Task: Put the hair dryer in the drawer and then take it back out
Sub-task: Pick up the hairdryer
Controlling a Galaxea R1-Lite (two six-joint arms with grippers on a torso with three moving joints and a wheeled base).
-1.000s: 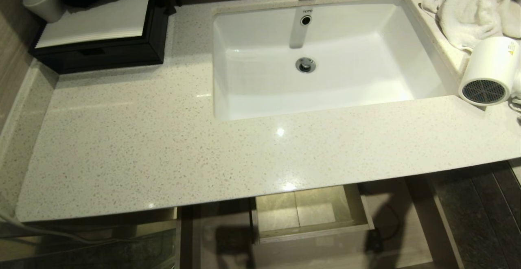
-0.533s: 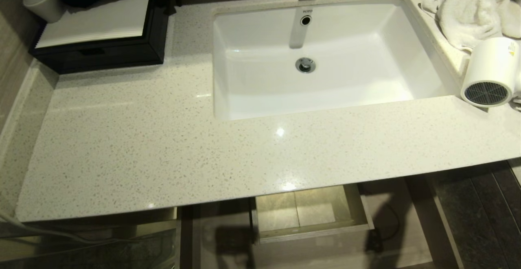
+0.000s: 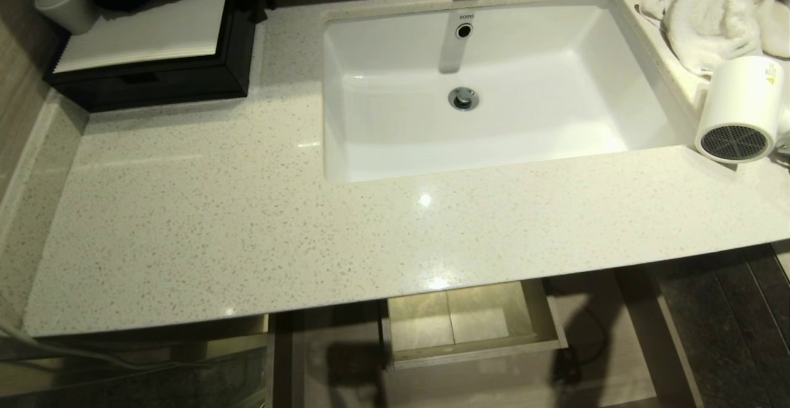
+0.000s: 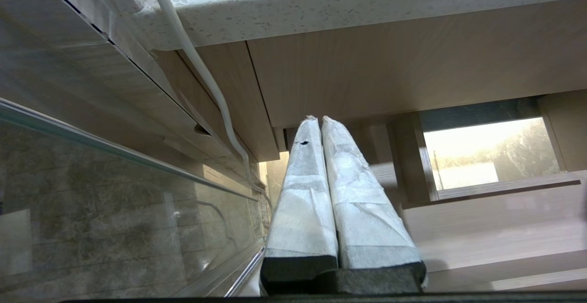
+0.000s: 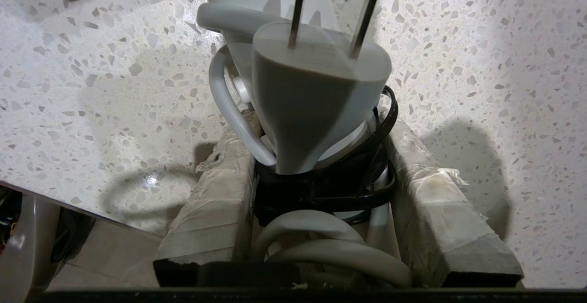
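Note:
The white hair dryer (image 3: 740, 108) lies on the counter at the far right, beside the sink's right corner, its dark mesh grille facing the front. In the right wrist view my right gripper (image 5: 316, 138) is shut on the hair dryer's handle, which is wrapped in grey cord and a black band, with the grey plug (image 5: 316, 92) sticking out past the fingertips. The right gripper is outside the head view. Below the counter's front edge the drawer (image 3: 586, 309) stands open, showing its boxed cut-out (image 3: 472, 324). My left gripper (image 4: 316, 119) is parked shut under the counter's left end.
A white sink (image 3: 494, 87) fills the middle of the speckled counter (image 3: 247, 223). A fluffy white towel (image 3: 716, 13) lies behind the hair dryer. At the back left stand a black box with white paper (image 3: 148, 50) and a white cup (image 3: 65, 0). A glass panel (image 4: 91, 211) is beside the left gripper.
The hair dryer's barrel has rocked slightly at the right edge of the head view. Nothing else has moved.

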